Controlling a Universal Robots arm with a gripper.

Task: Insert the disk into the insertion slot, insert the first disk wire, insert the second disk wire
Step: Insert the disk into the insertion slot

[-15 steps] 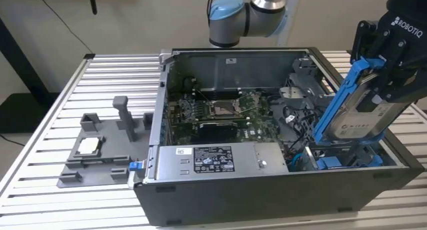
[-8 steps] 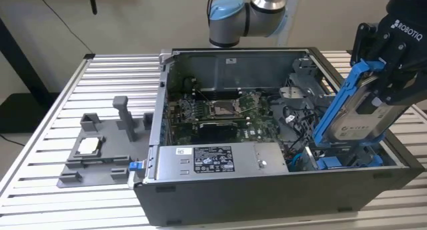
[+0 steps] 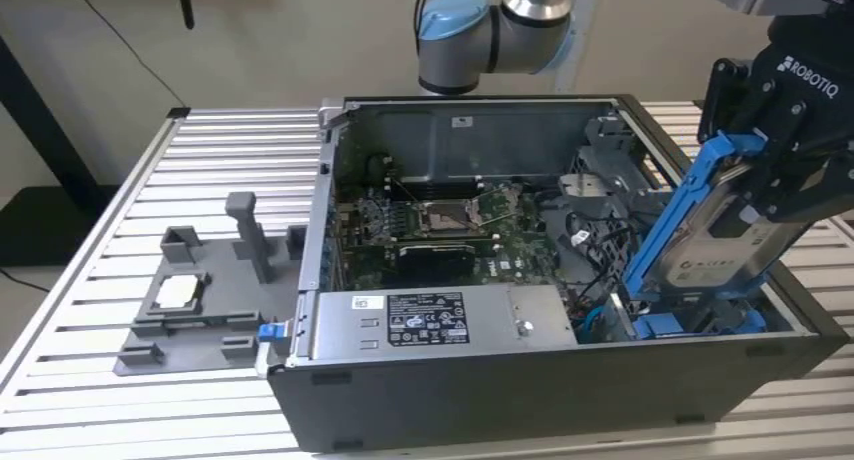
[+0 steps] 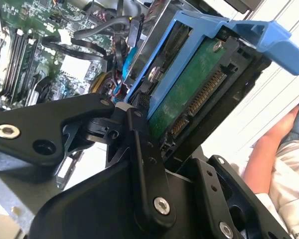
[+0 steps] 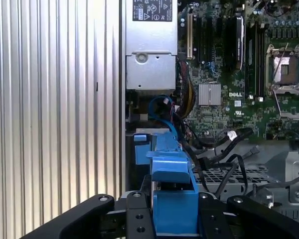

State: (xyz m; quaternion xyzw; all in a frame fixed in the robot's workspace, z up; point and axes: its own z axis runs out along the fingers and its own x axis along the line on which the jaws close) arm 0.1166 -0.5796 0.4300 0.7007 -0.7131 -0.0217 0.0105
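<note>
Black fingers point(image 5: 139, 219) of the gripper point(image 5: 174, 219) were clamped on both flanks of the disk point(image 5: 169, 169), holding it by its blue carrier. In the exterior view, the disk hung tilted below the tool, its lower end down at the blue-edged insertion slot point(image 3: 694, 323) inside the open computer case point(image 3: 534, 400), with the power-supply box point(image 3: 427, 320) well apart from the gripper.

The arm point(image 3: 497, 30) was silver-grey with pale blue joint caps point(image 3: 447, 20). The pincer point(image 3: 771, 192) was matt black, white lettering on its housing, silver socket screws point(image 4: 162, 205) in its linkage bars.
</note>
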